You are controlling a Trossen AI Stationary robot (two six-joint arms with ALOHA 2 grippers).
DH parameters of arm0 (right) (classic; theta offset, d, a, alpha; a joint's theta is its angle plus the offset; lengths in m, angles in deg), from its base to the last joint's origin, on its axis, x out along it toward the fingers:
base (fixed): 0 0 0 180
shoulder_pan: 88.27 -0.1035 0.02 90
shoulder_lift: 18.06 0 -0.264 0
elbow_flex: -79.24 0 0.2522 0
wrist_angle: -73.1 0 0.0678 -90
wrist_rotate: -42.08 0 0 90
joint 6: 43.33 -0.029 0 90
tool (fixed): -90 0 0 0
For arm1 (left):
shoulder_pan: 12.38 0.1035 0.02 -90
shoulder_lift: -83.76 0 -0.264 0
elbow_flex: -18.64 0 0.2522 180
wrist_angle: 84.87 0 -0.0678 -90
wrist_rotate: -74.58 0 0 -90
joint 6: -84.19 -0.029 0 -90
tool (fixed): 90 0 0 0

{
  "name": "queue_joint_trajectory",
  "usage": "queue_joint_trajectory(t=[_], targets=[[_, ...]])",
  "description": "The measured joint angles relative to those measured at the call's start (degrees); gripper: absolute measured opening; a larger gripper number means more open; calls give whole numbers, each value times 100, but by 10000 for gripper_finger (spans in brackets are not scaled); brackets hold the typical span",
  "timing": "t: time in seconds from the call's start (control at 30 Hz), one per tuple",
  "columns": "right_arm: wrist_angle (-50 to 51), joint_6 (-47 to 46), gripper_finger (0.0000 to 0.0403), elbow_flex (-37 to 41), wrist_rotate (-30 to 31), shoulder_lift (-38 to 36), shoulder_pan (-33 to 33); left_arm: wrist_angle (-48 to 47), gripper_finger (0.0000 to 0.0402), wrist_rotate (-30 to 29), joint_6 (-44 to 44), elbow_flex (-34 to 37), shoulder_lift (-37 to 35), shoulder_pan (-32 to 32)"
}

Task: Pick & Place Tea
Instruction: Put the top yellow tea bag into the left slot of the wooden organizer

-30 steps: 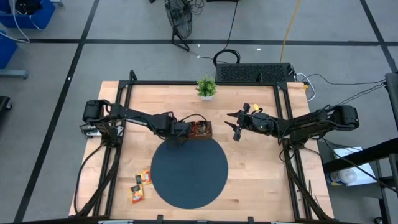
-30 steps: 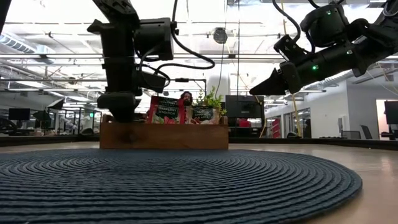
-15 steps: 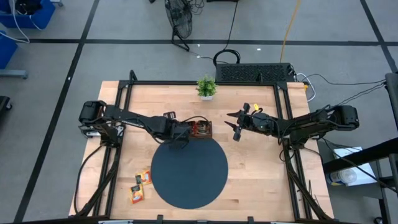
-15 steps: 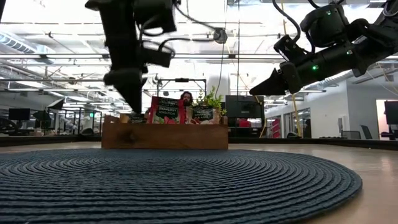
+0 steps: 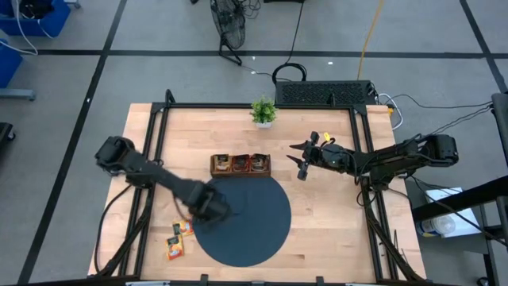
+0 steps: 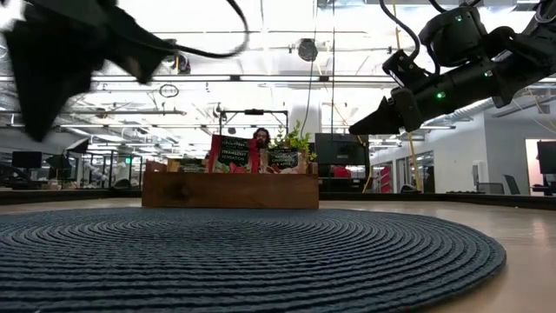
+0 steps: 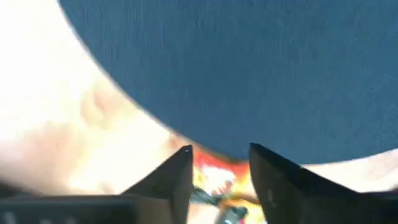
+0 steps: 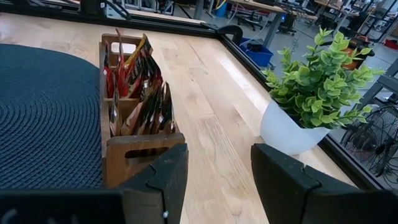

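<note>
**Item: loose sachets.** Lying flat on bare wood off the near-left edge of the mat, a small cluster of yellow-orange and red squares. More sachets are standing on edge in the tray, which is sitting at the mat's far edge, with the plant beyond it.

**Item: left gripper.** Hanging over the mat's left margin, near the loose sachets and well apart from the tray. Its wrist view is showing the two dark fingers parted and empty, with a red and yellow sachet lying straight ahead in the gap between them, just past the mat's curved edge. The sachets are square, so no long axis is governing the approach.

**Item: right gripper.** Waiting in the air to the right of the tray, fingers spread and carrying nothing.

**Relation governing the coming move.** The loose sachets are lying toward the table's near-left corner from the left fingers. The left arm is far nearer; the right would be reaching across the whole mat. Judged next: the left gripper descending onto the sachet framed between its fingers.
</note>
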Motion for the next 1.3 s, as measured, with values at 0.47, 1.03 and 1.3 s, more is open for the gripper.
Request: queue_joint_trajectory(t=[0.47, 1.03, 1.3], targets=[[-350, 37, 160, 0, -537, 0, 0, 321, 290, -273, 1683, 695, 50, -1436], [-433, -2, 160, 0, -605, 0, -2, 2532, 248, -179, 1360, 2149, -27, -1509], [-431, 22, 160, 0, -597, 0, -2, 2503, 138, -213, 511, 2142, -20, -1509]])
